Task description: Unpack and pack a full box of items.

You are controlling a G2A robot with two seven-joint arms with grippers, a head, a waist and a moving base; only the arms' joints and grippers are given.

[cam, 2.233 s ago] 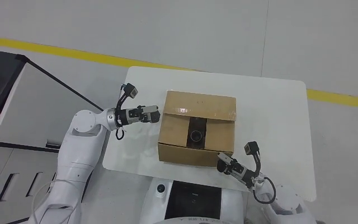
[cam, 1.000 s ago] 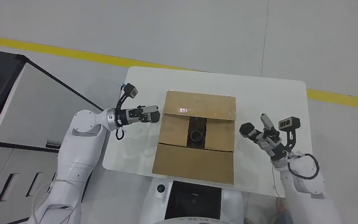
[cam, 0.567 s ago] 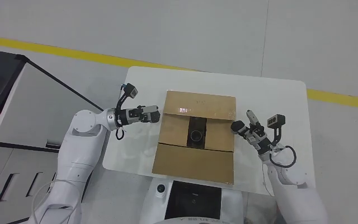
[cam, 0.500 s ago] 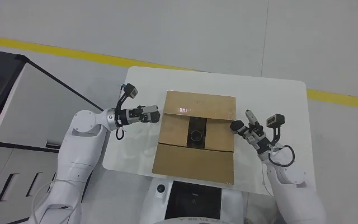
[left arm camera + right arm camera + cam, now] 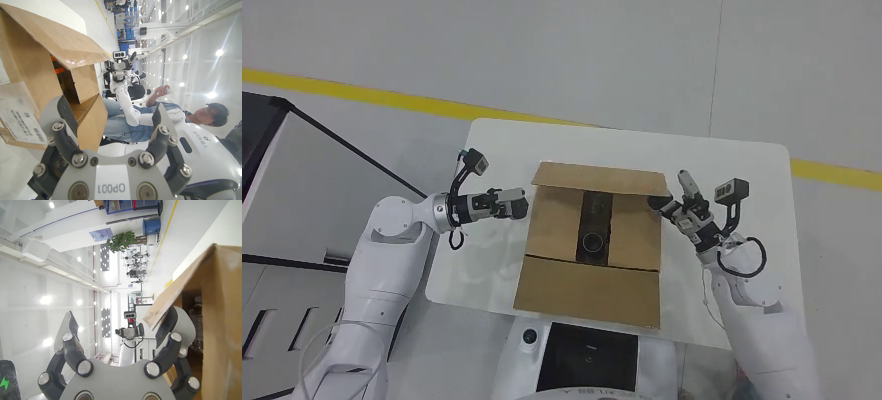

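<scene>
A brown cardboard box (image 5: 572, 230) stands mid-table. Its near flap (image 5: 587, 290) lies folded out flat toward the table's front edge. The far flap (image 5: 597, 180) is raised at an angle, and a dark slot between the inner flaps shows a round dark item (image 5: 590, 242). My right gripper (image 5: 669, 192) is open at the box's far right corner; in the right wrist view (image 5: 121, 325) the flap's corner (image 5: 151, 319) rests against one finger (image 5: 168, 325). My left gripper (image 5: 522, 203) is open with nothing in it, just off the box's left side (image 5: 28, 66).
The white table (image 5: 742, 180) has bare room to the right of the box and along its far edge. A shipping label (image 5: 20, 121) is stuck on the box's left wall. A black frame (image 5: 302, 120) stands off the table's left.
The right arm came from the box's near right corner to the box's far right corner. The far flap has lifted and the dark opening is wider. The left arm has kept still.
</scene>
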